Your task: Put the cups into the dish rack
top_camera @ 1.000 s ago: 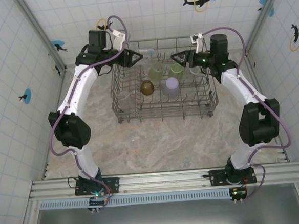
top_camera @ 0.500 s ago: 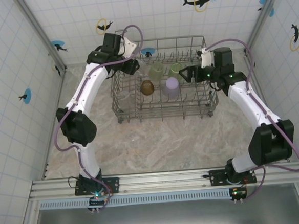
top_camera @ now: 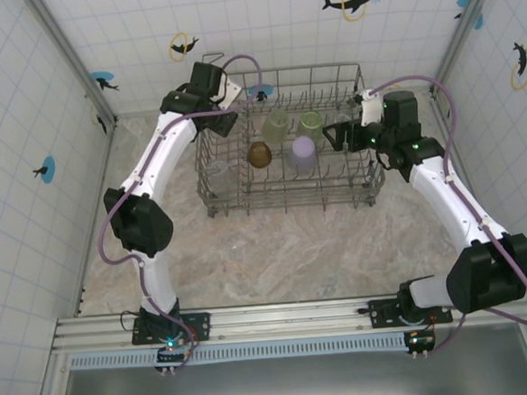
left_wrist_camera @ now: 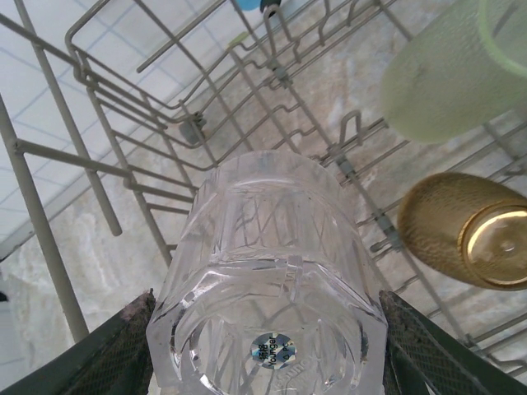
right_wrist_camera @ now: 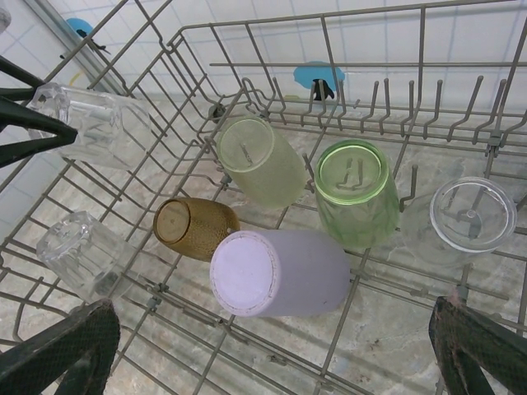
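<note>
The grey wire dish rack (top_camera: 290,194) stands at the back of the table. My left gripper (top_camera: 234,118) is shut on a clear cup (left_wrist_camera: 272,247), bottom end toward the camera, over the rack's left rear corner; the same cup (right_wrist_camera: 90,123) appears in the right wrist view. My right gripper (right_wrist_camera: 273,309) is open and holds nothing, hanging above the rack's right side (top_camera: 336,136). In the rack lie a pale green cup (right_wrist_camera: 259,160), a green cup (right_wrist_camera: 356,189), an amber cup (right_wrist_camera: 193,229), a lilac cup (right_wrist_camera: 276,271) and two clear cups (right_wrist_camera: 461,220) (right_wrist_camera: 78,255).
Upright tines (right_wrist_camera: 387,95) line the rack's far side, with tall gridded walls (left_wrist_camera: 49,156) all round. Tiled walls (top_camera: 24,133) close in the left, right and back. Bare marbled tabletop (top_camera: 285,250) lies between the rack and the arm bases.
My right gripper has opened wider and drawn back toward the rack's right side. My left gripper has carried the clear cup down and toward the near side at the rack's left rear corner.
</note>
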